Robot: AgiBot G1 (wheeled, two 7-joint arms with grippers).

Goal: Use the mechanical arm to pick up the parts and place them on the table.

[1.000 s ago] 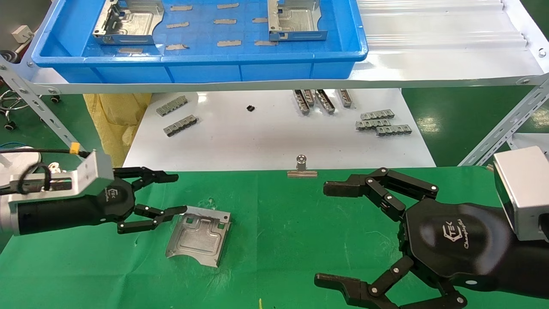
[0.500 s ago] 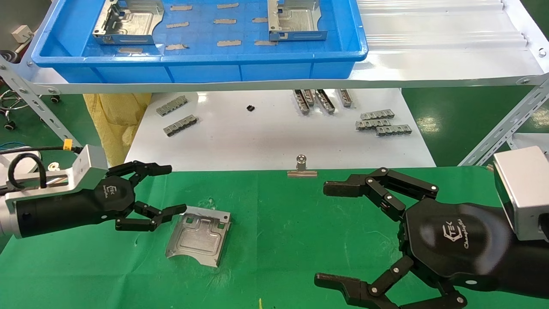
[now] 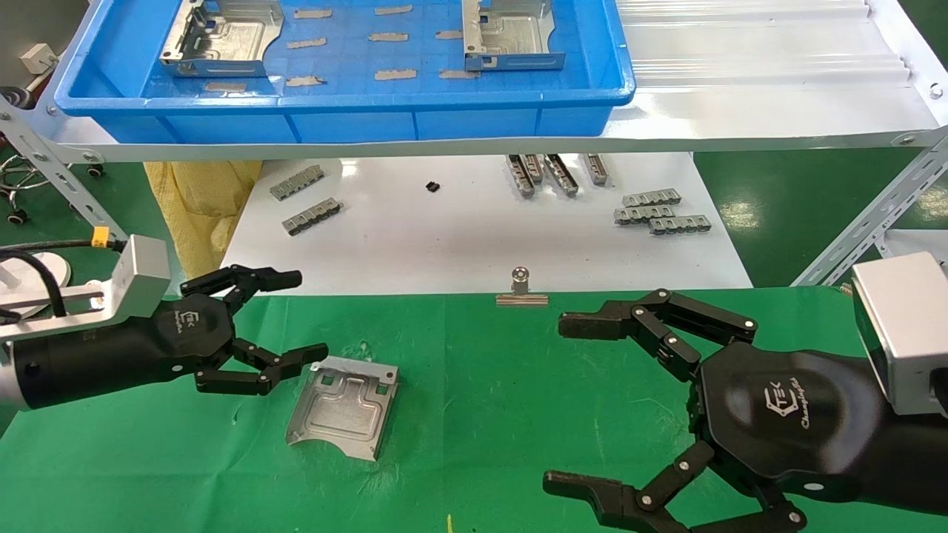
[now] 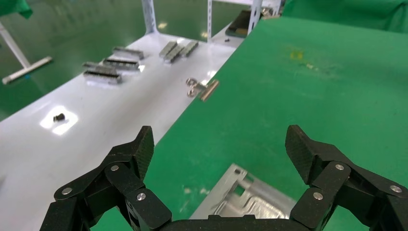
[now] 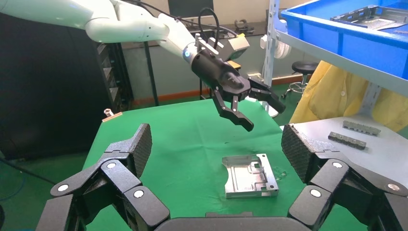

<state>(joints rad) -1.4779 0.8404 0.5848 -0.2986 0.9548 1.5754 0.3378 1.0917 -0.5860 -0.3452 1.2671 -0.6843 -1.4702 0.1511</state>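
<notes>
One silvery part (image 3: 343,406) lies flat on the green table (image 3: 489,385), left of centre; it also shows in the left wrist view (image 4: 245,199) and the right wrist view (image 5: 250,175). My left gripper (image 3: 295,315) is open and empty, raised just left of that part and clear of it. Two more parts (image 3: 221,37) (image 3: 511,35) sit in the blue tray (image 3: 341,111) on the shelf. My right gripper (image 3: 574,403) is open and empty, high over the table at the right.
A white board (image 3: 474,229) beyond the table holds small grey slotted strips (image 3: 655,213) (image 3: 305,200). A silver binder clip (image 3: 521,290) sits at the table's far edge. Slanted shelf struts (image 3: 874,215) stand at both sides. Yellow cloth (image 3: 200,207) hangs at the left.
My left gripper has lifted away from the part on the table, rising and drawing back toward the left. The part stays where it lies. The right arm has not moved.
</notes>
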